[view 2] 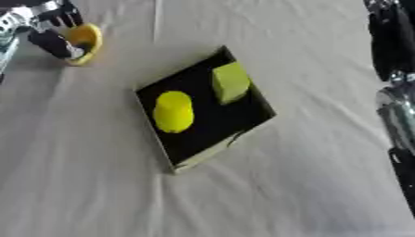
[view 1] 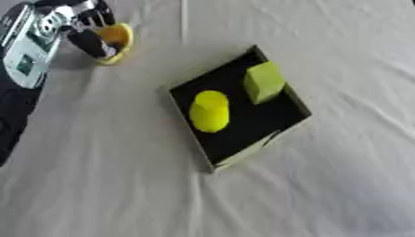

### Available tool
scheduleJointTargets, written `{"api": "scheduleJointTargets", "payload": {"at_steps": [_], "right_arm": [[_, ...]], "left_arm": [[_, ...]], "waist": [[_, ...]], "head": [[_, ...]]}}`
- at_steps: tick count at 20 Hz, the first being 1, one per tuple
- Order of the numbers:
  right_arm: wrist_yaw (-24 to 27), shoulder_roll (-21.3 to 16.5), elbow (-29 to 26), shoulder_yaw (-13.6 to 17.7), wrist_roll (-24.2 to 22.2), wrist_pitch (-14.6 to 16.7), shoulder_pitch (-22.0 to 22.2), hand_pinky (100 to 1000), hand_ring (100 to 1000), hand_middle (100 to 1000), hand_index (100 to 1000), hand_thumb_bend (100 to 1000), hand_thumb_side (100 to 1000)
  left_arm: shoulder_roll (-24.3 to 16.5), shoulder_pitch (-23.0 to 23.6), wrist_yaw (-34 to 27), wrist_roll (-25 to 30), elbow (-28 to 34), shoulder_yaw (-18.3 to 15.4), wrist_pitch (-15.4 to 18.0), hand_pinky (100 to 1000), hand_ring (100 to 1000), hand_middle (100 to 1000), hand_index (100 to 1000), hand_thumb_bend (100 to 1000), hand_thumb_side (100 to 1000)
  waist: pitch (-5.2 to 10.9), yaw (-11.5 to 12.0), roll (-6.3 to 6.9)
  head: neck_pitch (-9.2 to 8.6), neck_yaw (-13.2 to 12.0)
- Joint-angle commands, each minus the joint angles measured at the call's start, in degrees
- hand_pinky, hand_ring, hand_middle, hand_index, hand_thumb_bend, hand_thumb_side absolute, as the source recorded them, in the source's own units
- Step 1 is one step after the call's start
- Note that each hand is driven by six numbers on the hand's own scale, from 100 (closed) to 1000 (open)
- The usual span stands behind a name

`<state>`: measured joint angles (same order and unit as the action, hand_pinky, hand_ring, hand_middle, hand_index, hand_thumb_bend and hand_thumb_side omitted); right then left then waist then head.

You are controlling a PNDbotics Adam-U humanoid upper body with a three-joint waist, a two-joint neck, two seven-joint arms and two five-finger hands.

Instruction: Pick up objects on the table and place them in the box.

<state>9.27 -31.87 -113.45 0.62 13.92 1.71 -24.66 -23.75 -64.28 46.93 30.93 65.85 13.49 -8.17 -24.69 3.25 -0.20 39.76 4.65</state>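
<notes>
A shallow black box lies askew on the white cloth in the middle of the view. Inside it rest a yellow cylinder on its end and a lime-green block. At the far left corner my left hand has its fingers and thumb curled round a rounded orange-yellow object, which sits at or just above the cloth. My right hand shows only as a dark shape at the right edge of the right eye view, well away from the box.
Wrinkled white cloth covers the whole table. My left forearm, silver and black, runs down the left edge. My right forearm runs along the right edge in the right eye view.
</notes>
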Motion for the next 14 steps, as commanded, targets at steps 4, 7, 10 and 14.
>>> {"api": "scheduleJointTargets", "payload": {"at_steps": [4,7,10,14], "right_arm": [[0.2,-1.1,-1.1,0.9,0.4,0.5,-0.4,890,888,710,846,100,684],[0.1,-1.1,-1.1,1.1,0.6,0.6,-0.4,890,888,711,846,100,681],[0.1,-1.2,-1.1,1.2,0.7,0.8,-0.5,890,888,711,846,100,676],[0.1,-1.2,-1.1,1.2,0.8,0.8,-0.4,890,888,711,846,100,674]], "left_arm": [[-3.1,-0.7,-1.7,2.1,21.9,5.0,2.6,788,743,668,534,282,100],[-1.8,-0.2,-2.9,3.7,31.4,6.9,2.9,786,740,666,535,268,100],[0.3,0.9,-4.4,5.4,38.5,8.8,2.8,779,731,661,537,256,100],[3.1,3.2,-5.5,8.0,43.2,11.4,2.9,776,727,658,539,239,100]], "waist": [[2.48,0.5,-0.46],[2.88,0.9,-0.67],[3.43,1.3,-0.83],[3.89,1.5,-0.99]], "head": [[0.54,0.6],[0.76,1.0],[1.0,1.3],[1.11,1.4]]}}
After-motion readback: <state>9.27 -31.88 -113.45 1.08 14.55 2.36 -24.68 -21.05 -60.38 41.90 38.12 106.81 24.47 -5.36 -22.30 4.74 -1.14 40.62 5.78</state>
